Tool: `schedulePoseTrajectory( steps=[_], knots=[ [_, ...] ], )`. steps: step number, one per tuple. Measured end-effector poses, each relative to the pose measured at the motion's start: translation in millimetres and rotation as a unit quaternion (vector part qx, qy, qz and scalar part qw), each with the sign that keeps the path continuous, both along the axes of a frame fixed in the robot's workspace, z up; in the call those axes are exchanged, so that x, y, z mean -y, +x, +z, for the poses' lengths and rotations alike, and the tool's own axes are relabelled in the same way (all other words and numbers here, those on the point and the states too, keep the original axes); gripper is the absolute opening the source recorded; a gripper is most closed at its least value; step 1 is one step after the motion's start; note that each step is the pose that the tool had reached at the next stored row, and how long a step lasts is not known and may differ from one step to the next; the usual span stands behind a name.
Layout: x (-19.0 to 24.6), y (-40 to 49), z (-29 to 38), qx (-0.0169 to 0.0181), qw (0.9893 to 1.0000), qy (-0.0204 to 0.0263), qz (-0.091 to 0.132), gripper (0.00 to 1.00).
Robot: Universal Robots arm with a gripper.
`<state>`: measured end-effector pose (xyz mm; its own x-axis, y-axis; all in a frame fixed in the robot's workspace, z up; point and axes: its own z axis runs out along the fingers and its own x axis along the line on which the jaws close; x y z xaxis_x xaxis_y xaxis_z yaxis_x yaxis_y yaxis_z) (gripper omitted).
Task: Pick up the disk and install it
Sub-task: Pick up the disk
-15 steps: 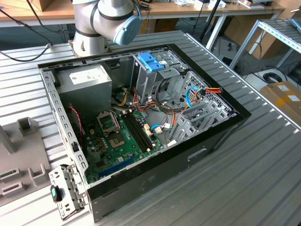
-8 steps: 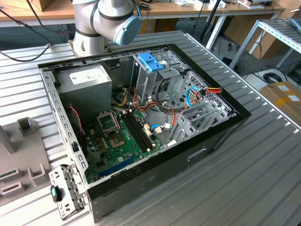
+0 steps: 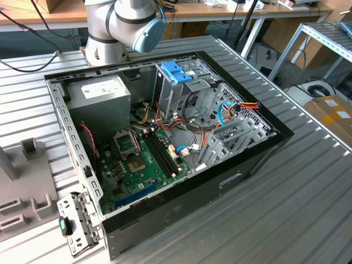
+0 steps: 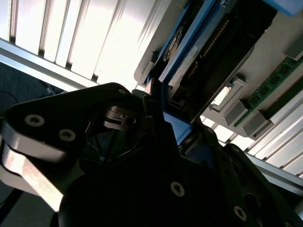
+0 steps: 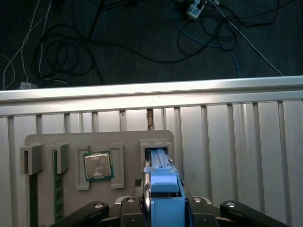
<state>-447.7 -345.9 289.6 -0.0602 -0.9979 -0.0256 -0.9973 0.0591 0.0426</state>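
In the exterior view, a grey parts holder (image 3: 25,190) lies at the table's (image 3: 308,198) edge on the exterior view's left. The open computer case (image 3: 165,214) sits in the middle of the table with its motherboard (image 3: 140,165) exposed. An upright metal cage (image 3: 184,96) topped by a light blue tab (image 3: 176,71) stands toward the case's far side. The arm's base (image 3: 110,33) stands just beyond the case's far edge.

In the first wrist view the holder lies close to the table's edge, with cables (image 5: 71,56) on the dark floor beyond. Its pockets form a row: a green memory module (image 5: 57,189) on edge in a narrow slot, a processor chip (image 5: 98,165) flat in a square pocket, then the disk (image 5: 163,187) at the row's end. The disk stands on edge with its lower end in the holder's slot. The gripper (image 5: 164,205) straddles its upper end, fingers clenched on the blue carrier from both sides. The second wrist view shows the disk's dark body beside its blue rail.
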Motion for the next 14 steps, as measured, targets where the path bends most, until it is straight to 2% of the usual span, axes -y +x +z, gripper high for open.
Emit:
schedulePoseTrajectory(
  steps=[5,14],
  knots=[
    [0.0,0.0,0.3,0.0002,1.0000,0.0001,0.000,0.37],
    [0.0,0.0,6.5,0.0000,1.0000,0.0001,0.000,0.37]
  ],
)
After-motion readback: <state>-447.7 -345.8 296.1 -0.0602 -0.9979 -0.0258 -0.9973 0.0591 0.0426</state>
